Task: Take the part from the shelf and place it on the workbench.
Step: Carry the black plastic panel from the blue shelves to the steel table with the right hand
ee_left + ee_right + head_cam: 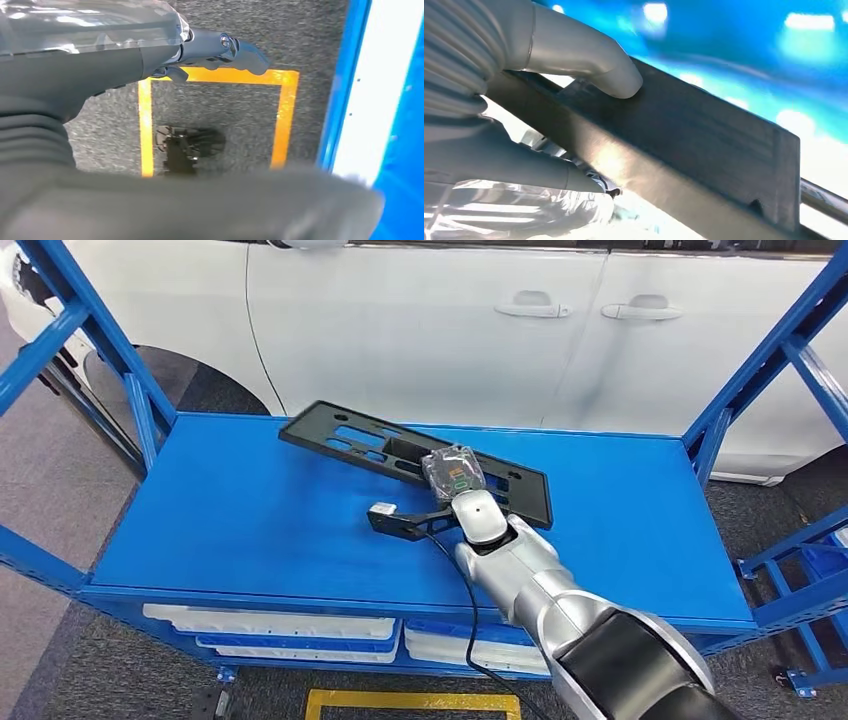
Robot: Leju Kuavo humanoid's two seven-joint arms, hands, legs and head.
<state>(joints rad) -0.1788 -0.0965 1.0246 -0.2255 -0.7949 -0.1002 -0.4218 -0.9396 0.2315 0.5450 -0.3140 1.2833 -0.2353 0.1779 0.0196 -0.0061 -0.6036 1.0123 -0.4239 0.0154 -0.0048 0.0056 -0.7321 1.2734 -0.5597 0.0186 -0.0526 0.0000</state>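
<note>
A long black plastic part [400, 452] with cut-out slots is seen held at a slant above a blue shelf top [250, 510], its far end near the back edge. Its middle is partly covered by the right hand [455, 475], which is reached in from below on a silver arm [540, 585]. In the right wrist view, the part's dark edge [704, 150] is gripped between the pale thumb [589, 55] above and the fingers [524, 170] beneath, which are partly hidden. The left hand [220, 50] is seen above grey carpet and a yellow floor marking [285, 115], its fingers loosely extended with nothing held. A white car [450, 320] is cut off behind the shelf.
</note>
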